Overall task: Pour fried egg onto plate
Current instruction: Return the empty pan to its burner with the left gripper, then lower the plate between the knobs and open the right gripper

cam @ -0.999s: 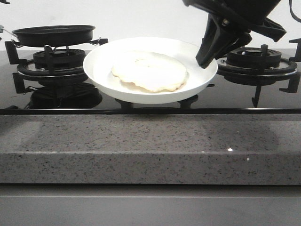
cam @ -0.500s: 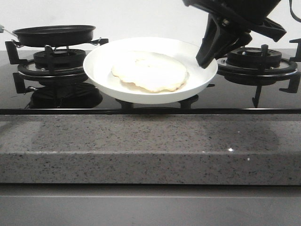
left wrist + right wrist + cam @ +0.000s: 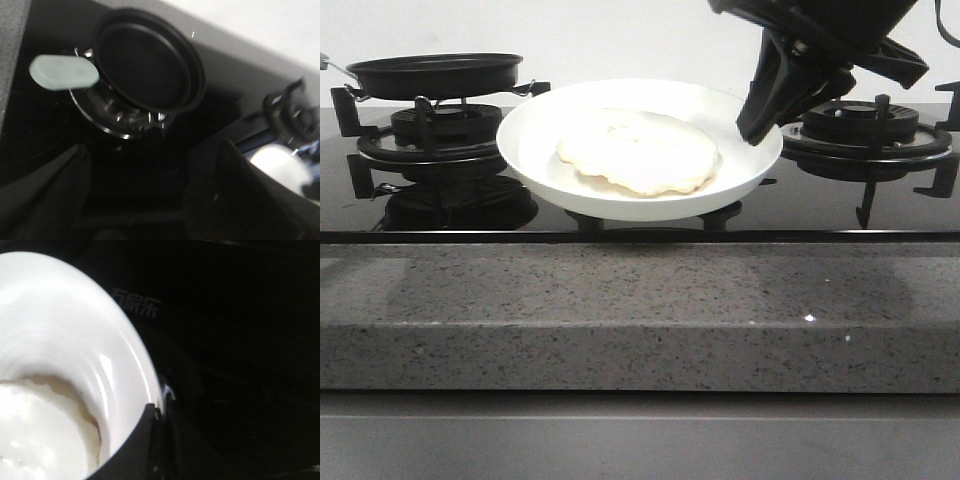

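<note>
Center of your front view: the plate [image 3: 530, 140] sits raised above the black glass hob [image 3: 470, 215], tilted a little, w/ the fried egg [image 3: 638, 151] lying flat in its bowl, pale cream, edge slightly browned toward the bottom. Right gripper [image 3: 758, 128] comes in from the upper right of the frame and pinches the plate's right rim; your right wrist view shows one finger inside the rim, one outside, closed on the plate [image 3: 65, 335], egg [image 3: 35, 435] at lower left of that frame. Upper left of the front view: black frying pan [image 3: 435, 72] rests on the left burner grate [image 3: 380, 150]. The right burner [image 3: 865, 125] sits behind the gripper. Left wrist view, blurred: pan [image 3: 147, 65] w/ pale mint handle [image 3: 62, 72] on its burner, upper-center of frame; left gripper [image 3: 150, 200] fingers dark at the bottom corners, spread wide apart, holding nothing. Grey speckled countertop [image 3: 640, 310] fills the front view's lower half.
</note>
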You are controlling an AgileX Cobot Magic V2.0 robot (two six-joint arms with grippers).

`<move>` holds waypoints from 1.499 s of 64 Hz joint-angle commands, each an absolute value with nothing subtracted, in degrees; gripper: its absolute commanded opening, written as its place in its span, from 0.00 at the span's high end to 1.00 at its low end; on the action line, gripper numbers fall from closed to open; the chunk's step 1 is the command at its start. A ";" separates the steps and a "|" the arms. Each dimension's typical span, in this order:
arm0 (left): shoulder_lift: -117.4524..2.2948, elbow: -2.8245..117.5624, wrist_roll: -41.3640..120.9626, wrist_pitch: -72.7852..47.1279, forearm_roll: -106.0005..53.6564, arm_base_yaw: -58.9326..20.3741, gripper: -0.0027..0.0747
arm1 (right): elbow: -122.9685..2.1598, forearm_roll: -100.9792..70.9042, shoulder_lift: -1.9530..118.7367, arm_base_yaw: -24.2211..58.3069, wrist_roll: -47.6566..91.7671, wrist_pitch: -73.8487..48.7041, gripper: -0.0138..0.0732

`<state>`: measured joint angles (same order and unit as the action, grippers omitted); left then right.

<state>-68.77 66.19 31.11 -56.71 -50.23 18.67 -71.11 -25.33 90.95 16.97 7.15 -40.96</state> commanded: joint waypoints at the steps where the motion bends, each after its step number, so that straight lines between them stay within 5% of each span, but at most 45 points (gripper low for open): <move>1: -62.25 67.93 23.03 -52.40 -39.17 12.50 0.30 | -72.39 -25.91 88.84 16.90 7.60 -38.66 0.91; 20: -46.55 61.30 3.86 -52.61 -8.86 0.98 0.30 | -72.39 -25.91 88.84 16.90 7.60 -38.66 0.91; 44: -31.34 51.02 3.72 -52.59 -10.86 0.98 0.30 | -72.39 -25.91 88.84 16.90 7.60 -38.66 0.91; 79: -30.54 50.77 3.72 -55.01 -11.23 0.98 0.30 | -72.47 -26.54 88.91 16.90 7.60 -37.92 0.91; 96: -30.54 50.77 3.72 -55.01 -11.23 0.98 0.30 | -84.75 -25.79 90.25 16.57 7.04 -46.34 0.91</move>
<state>-30.24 49.51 4.18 -58.65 -10.21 1.42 -78.33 -24.38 91.87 16.97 7.15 -47.25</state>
